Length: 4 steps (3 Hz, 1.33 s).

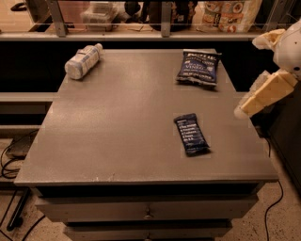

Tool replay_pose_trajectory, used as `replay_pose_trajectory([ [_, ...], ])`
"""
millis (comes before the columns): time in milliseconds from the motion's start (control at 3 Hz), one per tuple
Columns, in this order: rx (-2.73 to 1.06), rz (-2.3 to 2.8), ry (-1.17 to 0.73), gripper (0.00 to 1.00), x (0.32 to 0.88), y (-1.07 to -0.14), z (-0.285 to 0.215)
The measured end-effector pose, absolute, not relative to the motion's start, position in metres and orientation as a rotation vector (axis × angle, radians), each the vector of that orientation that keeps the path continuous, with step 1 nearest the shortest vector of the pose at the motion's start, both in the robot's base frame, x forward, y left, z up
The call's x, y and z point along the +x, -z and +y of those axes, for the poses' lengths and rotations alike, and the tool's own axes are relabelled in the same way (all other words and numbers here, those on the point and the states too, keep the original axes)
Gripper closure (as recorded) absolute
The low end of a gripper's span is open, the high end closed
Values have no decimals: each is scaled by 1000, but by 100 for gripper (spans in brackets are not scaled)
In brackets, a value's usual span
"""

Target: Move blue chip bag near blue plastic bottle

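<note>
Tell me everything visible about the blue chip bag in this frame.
The blue chip bag is dark navy, crinkly and puffy, roughly square, with white lettering and a pale top edge. It lies flat at the table's far right, touching only the tabletop. The gripper hangs apart from it, by the table's right edge.

Little can be read here. The blue chip bag (pixel 198 68) carries white lettering in several lines; one word seems to begin "VINEG", and the rest is too small to tell. The dark blue bar wrapper (pixel 191 134) bears a few short rows of white print, none legible. The blue plastic bottle (pixel 83 61) has a pale label with no words that can be read. The containers (pixel 225 14) behind the rail show red and white labels, unreadable. The gripper (pixel 241 112), unmarked, hangs just off the table's (pixel 117 141) right edge.
</note>
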<state>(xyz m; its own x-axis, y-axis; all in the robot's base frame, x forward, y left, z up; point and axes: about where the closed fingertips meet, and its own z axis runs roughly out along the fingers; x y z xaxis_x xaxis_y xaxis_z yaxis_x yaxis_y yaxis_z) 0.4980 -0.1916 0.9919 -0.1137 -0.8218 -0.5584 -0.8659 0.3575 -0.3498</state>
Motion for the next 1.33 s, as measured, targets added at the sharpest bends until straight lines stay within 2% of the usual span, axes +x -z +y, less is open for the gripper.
replay_pose_trajectory([
  [333, -1417, 1918, -101, 0, 512, -991, -185],
  [1333, -1207, 1967, -178, 0, 634, -955, -182],
])
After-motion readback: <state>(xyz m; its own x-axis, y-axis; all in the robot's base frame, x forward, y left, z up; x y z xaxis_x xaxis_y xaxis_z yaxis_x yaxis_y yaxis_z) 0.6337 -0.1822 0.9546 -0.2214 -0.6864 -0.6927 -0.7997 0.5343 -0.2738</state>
